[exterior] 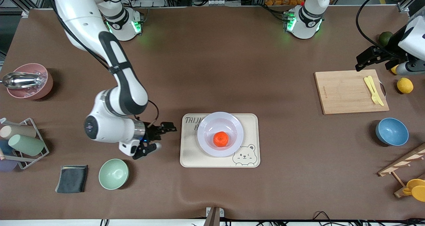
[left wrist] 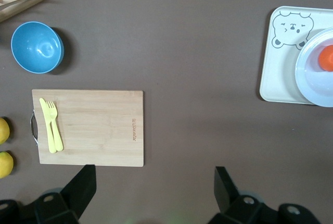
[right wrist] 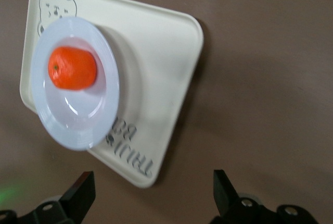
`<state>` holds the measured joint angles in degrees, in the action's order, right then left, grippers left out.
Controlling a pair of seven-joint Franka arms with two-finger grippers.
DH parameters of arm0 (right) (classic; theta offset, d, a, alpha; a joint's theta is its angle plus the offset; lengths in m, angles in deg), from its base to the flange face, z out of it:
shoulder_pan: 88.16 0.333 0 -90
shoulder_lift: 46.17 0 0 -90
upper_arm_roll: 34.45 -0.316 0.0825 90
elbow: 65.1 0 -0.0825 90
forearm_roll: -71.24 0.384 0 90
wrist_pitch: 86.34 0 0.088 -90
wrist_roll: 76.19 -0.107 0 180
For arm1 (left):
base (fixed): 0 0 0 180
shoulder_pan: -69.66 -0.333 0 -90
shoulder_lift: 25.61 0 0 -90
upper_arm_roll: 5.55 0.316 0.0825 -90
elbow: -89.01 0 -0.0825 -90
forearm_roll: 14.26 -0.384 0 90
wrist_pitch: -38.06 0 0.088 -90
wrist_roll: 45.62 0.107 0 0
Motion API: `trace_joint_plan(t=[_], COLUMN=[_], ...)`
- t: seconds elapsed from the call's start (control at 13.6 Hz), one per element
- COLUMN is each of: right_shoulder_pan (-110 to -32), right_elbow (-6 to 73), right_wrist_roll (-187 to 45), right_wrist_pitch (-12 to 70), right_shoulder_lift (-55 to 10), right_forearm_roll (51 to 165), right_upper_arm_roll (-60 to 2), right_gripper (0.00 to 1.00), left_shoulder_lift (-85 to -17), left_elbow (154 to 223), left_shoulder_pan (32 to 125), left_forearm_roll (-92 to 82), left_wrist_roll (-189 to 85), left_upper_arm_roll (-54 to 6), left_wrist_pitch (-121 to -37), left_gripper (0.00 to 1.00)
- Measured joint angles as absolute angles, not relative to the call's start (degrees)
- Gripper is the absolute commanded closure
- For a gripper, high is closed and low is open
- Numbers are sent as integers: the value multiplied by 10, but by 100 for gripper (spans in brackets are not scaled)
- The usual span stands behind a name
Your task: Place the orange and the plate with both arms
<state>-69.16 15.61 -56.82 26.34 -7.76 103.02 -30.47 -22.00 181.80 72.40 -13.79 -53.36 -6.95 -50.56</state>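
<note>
The orange (exterior: 220, 139) sits in the sunken middle of the plate (exterior: 206, 126), and the plate rests on a cream tray (exterior: 252, 119) with a bear drawn in one corner. By the look of it, both things are already set down.

The right pincer (exterior: 158, 137) hangs just beside the tray's edge, toward the right arm's end of the desk (exterior: 212, 70), with its jaws spread wide and nothing between them. The plate is close in front of it; the orange is a little further in.

The left pincer (exterior: 373, 57) is also spread and empty, over the desk beside a wooden cutting board (exterior: 345, 93), well apart from the tray.

The orange looks light, firm with a slightly yielding, smooth skin, and apt to roll; squeeze it gently across its widest part. The plate looks stiff, thin and slick; its wide rim is the place to pinch, and it would likely tip if held on one side only.
</note>
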Motion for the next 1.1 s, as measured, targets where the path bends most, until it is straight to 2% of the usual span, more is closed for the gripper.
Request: trace_joint_plan(t=[0.29,0.51,0.88,1.1], right_shoulder_pan=[-755,-786,-793,-823], right_elbow=[155,155,159,174], right_wrist_roll=[-567,-568,-669,-720], right_wrist_pitch=[117,42,-2,-7], right_shoulder_lift=[-153,-227,-351,-409], right_forearm_roll=[965,860,736,709], right_upper_arm_roll=[-299,-288,-284,-285], right_gripper=[0,0,0,0], left_shoulder_lift=[-220,-220,-222,-222], left_elbow=[1809,1796,1792,1792], left_shoulder_pan=[724,724,724,724], left_forearm_roll=[-139,-139,-139,-139], left_wrist_roll=[-534,-534,-534,-534], left_upper_arm_roll=[-69,-68,-67,-67], left_wrist_pitch=[-499,-486,-483,-483], left_gripper=[0,0,0,0])
